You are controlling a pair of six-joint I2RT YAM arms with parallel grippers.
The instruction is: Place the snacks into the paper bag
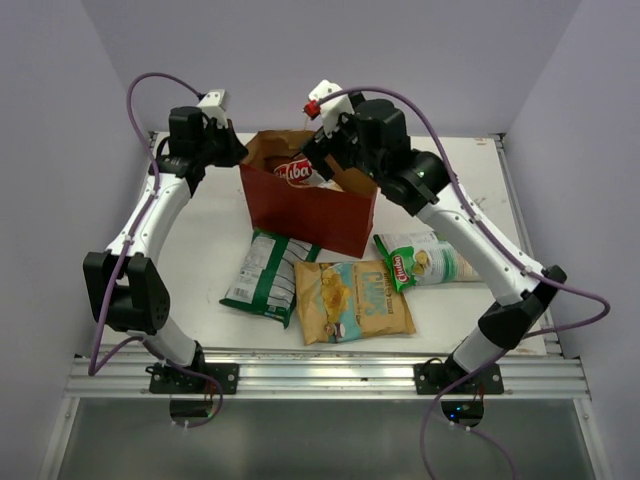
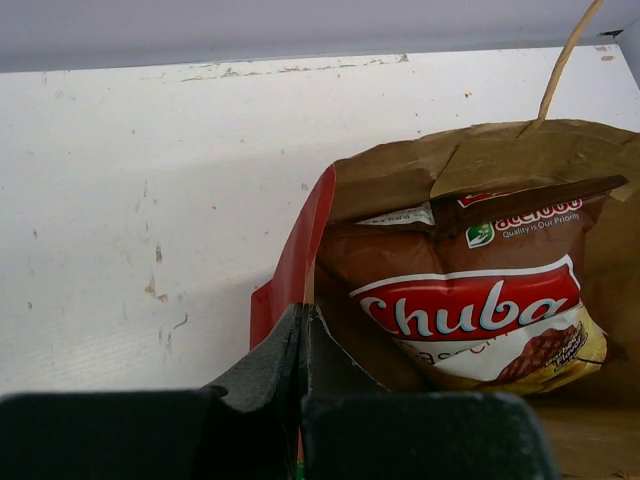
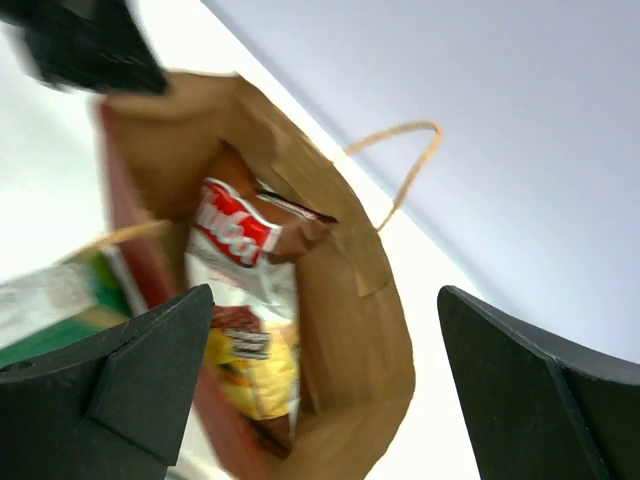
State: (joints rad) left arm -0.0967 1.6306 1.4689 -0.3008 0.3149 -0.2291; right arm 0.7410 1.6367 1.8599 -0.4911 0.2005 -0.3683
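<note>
So, one cassava packet [image 2: 470, 310] is in the paper bag [image 1: 310, 215], three packets [image 1: 350, 300] lie on the counter [image 1: 200, 250]; my left gripper [image 2: 302, 322] pinches the bag's rim, right gripper [image 3: 325, 310] gapes empty

Your top view looks down from above and behind the arm bases [image 1: 195, 378], far enough back to take in the whole table [image 1: 200, 250]. Your left wrist view sits low, very close at the left edge of the paper bag [image 1: 310, 210], facing into its mouth. Your right wrist view looks down into that mouth from close above. All three share the brown-red packet [image 1: 296, 172] inside.
</note>
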